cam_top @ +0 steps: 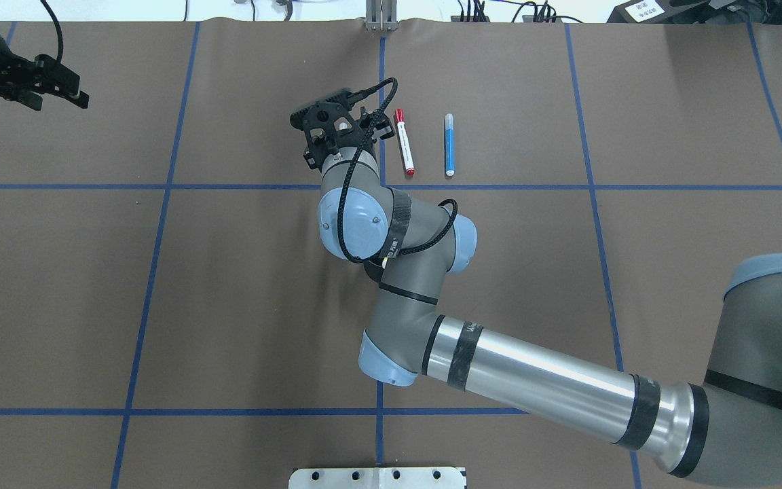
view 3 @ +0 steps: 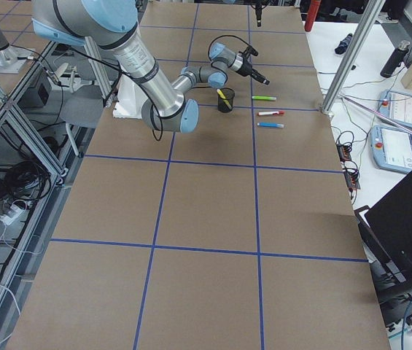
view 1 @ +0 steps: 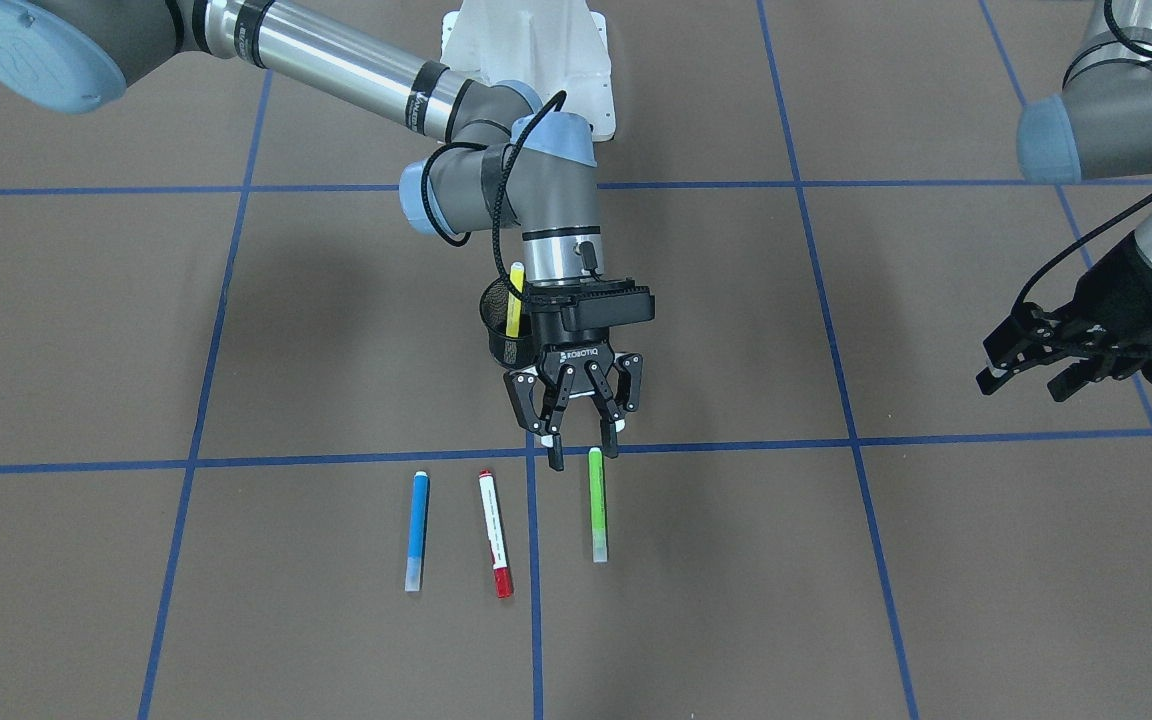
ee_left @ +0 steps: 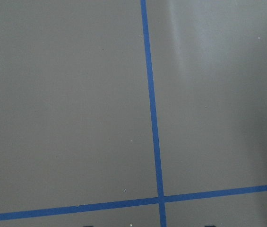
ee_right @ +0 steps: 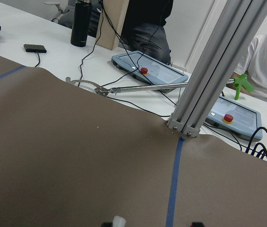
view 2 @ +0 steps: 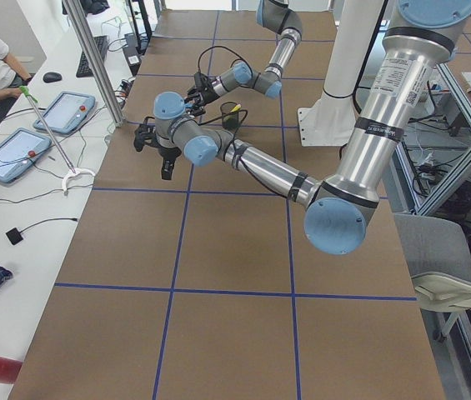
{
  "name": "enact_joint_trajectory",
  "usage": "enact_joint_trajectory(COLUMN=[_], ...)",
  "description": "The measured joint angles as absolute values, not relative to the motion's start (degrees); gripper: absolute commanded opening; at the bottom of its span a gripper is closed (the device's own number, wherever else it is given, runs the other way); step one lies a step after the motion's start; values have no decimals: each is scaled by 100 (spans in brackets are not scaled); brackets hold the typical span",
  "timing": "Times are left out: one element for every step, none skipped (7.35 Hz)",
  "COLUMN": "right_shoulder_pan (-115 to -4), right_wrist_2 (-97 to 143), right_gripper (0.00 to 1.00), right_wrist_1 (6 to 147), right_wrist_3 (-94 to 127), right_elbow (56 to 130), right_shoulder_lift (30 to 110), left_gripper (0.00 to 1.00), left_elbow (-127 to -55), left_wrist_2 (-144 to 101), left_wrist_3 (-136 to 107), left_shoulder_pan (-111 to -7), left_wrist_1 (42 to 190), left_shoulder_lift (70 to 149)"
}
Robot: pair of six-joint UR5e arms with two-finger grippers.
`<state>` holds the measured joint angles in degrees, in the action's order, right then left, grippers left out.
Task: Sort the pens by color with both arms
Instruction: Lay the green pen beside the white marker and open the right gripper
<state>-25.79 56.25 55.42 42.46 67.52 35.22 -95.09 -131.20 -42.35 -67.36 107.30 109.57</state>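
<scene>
Right gripper (view 1: 584,452) spread wide, nothing pinched; its tips sit on either side of the near end of the green pen (view 1: 597,505) in the front view; side view suggests it hangs well above the pen, not touching it.

Pens: green pen, white pen with red caps (view 1: 494,535) and blue pen (view 1: 417,530) lie flat on the table (view 1: 836,600), side by side, roughly parallel, apart from each other; yellow pen (view 1: 514,300) stands tilted in the black mesh cup (view 1: 496,335), just behind the right wrist.

Risks, as judgement:
- grip lines up on the pen's end, not its middle; closing there could let the pen pivot or slip out on lift
- tool is tilted, so one finger may land first and flick or roll the green pen toward the red-capped one
- cup is very near the wrist and cable; a swing back could tip it and spill the yellow pen
- overhead view hides the green pen behind the gripper, so alignment is hard to check there

Pose: right arm (cam_top: 533,380) reaches from its own side to the centre line, elbow folded, wrist turned down with the tool leaning toward the operators' side; left arm (view 1: 1116,120) is held off at the table's far side, left gripper (view 1: 1024,385) looks spread and holds nothing, well apart from all pens.
</scene>
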Motion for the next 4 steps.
enact_joint_trajectory(right_shoulder_pan=[-2723, -3019, -3441, -3891], right_wrist_2=[5995, 6599, 7420, 8264], right_gripper=[83, 88, 92, 97], right_wrist_1=[5698, 5831, 5897, 5955], right_wrist_3=[4209, 4211, 4220, 4223], right_elbow=[7115, 7595, 8146, 8629], right_shoulder_lift=[3661, 3945, 4404, 4910], left_gripper=[99, 99, 99, 99], left_elbow=[-9462, -9443, -9448, -9463], left_wrist_2=[-13094, -13018, -12894, -12704], left_wrist_3=[-4521, -4932, -5396, -5909], left_shoulder_pan=[-6652, -6505, -6316, -6064], left_wrist_1=[10719, 10705, 10687, 10676], left_shoulder_lift=[11077, 11245, 11444, 11668])
